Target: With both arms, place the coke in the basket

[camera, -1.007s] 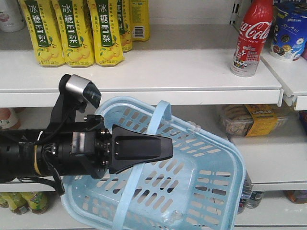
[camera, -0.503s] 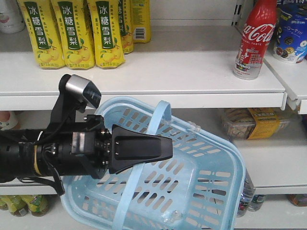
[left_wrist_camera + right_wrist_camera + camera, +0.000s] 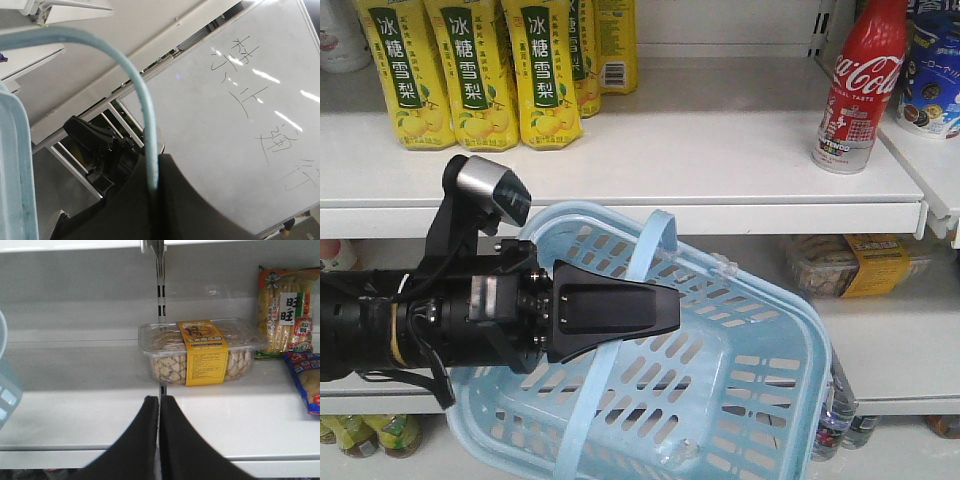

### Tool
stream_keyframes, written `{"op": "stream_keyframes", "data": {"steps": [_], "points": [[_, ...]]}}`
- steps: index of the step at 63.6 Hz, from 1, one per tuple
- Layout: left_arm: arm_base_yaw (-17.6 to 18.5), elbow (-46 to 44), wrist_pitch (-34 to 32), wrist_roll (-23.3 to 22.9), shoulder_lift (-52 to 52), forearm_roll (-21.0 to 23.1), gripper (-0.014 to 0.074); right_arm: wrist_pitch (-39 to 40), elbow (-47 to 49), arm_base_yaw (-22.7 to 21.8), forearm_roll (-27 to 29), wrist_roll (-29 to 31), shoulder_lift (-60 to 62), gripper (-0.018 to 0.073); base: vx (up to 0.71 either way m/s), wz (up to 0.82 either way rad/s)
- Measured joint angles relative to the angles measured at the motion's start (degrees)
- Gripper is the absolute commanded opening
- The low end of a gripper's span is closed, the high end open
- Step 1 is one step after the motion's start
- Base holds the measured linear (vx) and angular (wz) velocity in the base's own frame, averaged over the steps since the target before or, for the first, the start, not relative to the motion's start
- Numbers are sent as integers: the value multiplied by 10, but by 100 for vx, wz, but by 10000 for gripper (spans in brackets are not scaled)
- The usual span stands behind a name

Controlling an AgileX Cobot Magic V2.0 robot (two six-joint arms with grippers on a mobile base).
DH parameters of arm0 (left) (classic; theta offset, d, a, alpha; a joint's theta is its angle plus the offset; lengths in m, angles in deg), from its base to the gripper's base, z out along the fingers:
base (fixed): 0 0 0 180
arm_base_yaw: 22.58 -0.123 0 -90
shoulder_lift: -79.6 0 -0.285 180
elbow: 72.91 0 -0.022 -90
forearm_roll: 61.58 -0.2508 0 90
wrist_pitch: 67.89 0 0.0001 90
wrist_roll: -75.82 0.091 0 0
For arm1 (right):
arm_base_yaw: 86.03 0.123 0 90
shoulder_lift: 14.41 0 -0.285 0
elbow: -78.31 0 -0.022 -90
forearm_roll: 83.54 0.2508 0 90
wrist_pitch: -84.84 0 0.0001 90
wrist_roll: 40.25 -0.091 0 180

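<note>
One coke (image 3: 857, 85), one basket (image 3: 818, 390), left gripper (image 3: 670, 308), right gripper (image 3: 159, 402), perhaps five drinks (image 3: 475, 70)

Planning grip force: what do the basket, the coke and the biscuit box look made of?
The basket: light-blue moulded plastic, matte, slotted walls. The coke: glossy red body, silvery base, perhaps metal or sleeved plastic. The biscuit box: thin clear plastic, see-through, yellow paper-like band.

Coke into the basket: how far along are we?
Done: the left end effector holds the basket by its handle. In hand: the right end effector is shut, empty, facing the biscuit box. Remaining: the coke stands ungrasped on the upper shelf; the basket is empty.
</note>
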Motion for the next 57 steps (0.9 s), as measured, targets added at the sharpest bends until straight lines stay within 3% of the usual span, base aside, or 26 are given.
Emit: {"op": "stream_keyframes", "data": {"steps": [57], "points": [[0, 2, 0, 0, 0, 0, -6, 0, 0, 0, 0, 0, 0, -5, 2, 0]]}}
